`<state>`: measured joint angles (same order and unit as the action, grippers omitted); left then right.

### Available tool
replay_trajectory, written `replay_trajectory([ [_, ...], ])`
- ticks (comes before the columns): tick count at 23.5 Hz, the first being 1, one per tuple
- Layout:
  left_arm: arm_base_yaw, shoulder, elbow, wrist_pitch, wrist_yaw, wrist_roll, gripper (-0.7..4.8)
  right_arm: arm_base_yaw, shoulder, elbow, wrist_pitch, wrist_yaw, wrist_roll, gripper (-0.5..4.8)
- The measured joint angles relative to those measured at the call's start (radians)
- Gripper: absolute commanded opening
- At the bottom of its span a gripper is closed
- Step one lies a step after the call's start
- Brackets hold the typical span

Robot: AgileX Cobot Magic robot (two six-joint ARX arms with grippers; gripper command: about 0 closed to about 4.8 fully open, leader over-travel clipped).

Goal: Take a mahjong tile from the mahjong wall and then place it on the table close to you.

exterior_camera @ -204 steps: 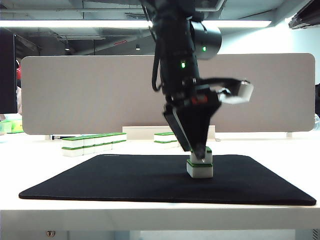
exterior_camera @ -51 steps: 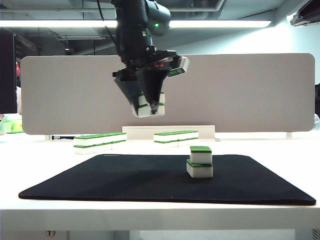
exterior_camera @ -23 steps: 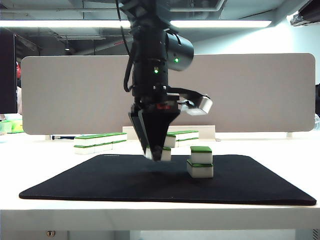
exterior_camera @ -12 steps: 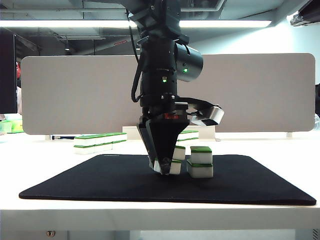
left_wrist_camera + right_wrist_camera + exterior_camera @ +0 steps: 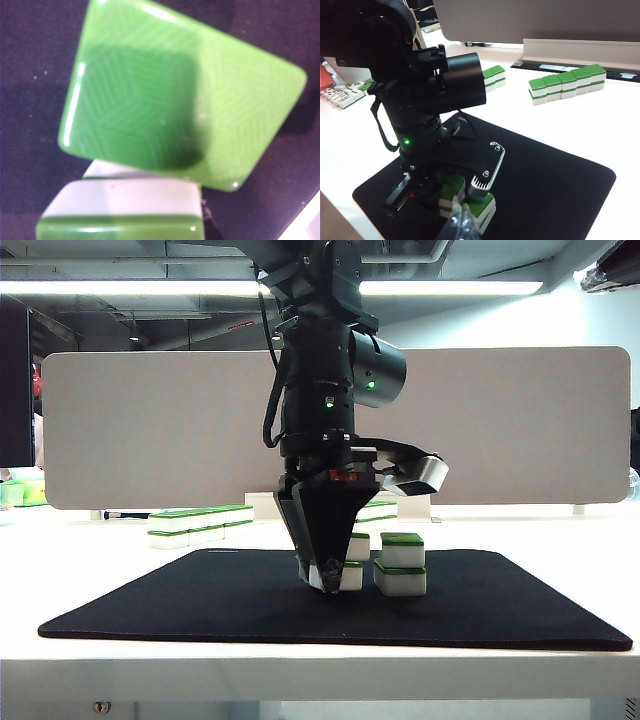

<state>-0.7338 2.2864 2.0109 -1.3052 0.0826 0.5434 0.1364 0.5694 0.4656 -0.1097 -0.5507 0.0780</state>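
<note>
Left to right in the exterior view. Far left, back of the table [image 5: 560, 525]: one segment of the mahjong wall [image 5: 200, 523], two high, green tops up, well behind the black mat [image 5: 150, 605]. A second segment shows past my arm; the right wrist view has it clearer [image 5: 567, 82].

Centre: my left gripper [image 5: 325, 575], pointing straight down over the mat, fingers clamped on a stacked pair of tiles [image 5: 345, 560]. The lower tile looks at or just off the mat; I can't tell if it's touching. The left wrist view is filled by the placed stack's green top [image 5: 180, 95], blurred and too close to show the fingers.

Just right of that: the two-tile stack already set down [image 5: 400, 565], top tile slightly offset on the lower one.

The relation that matters: the held pair sits immediately left of the placed stack, with a thin gap or none; I can't resolve which from here. The fingers appear to open across that line, so my judgement is that the risk on release is the near finger or a tile nudging the stack. Release should be small, then a straight lift.

Right gripper: only a blurred translucent bit at the edge of its wrist view, but it is shut. That arm is well back; left is the working arm.
</note>
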Motion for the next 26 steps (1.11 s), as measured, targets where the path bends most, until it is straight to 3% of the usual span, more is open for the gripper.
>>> replay_trajectory([
  [5, 0.0, 0.004, 0.0, -0.009, 0.0, -0.001, 2.49, 0.0, 0.0, 0.0, 0.0, 0.0, 0.0, -0.01],
  [8, 0.0, 0.007, -0.002, -0.019, 0.001, -0.001, 2.63, 0.0, 0.0, 0.0, 0.0, 0.0, 0.0, -0.01],
  [10, 0.0, 0.008, -0.002, -0.019, 0.001, -0.006, 3.24, 0.0, 0.0, 0.0, 0.0, 0.0, 0.0, -0.01],
  [21, 0.002, -0.005, -0.001, -0.125, 0.003, -0.045, 3.46, 0.0, 0.0, 0.0, 0.0, 0.0, 0.0, -0.01],
  [26, 0.002, -0.074, 0.055, -0.127, -0.042, -0.153, 3.4, 0.0, 0.0, 0.0, 0.0, 0.0, 0.0, -0.01],
])
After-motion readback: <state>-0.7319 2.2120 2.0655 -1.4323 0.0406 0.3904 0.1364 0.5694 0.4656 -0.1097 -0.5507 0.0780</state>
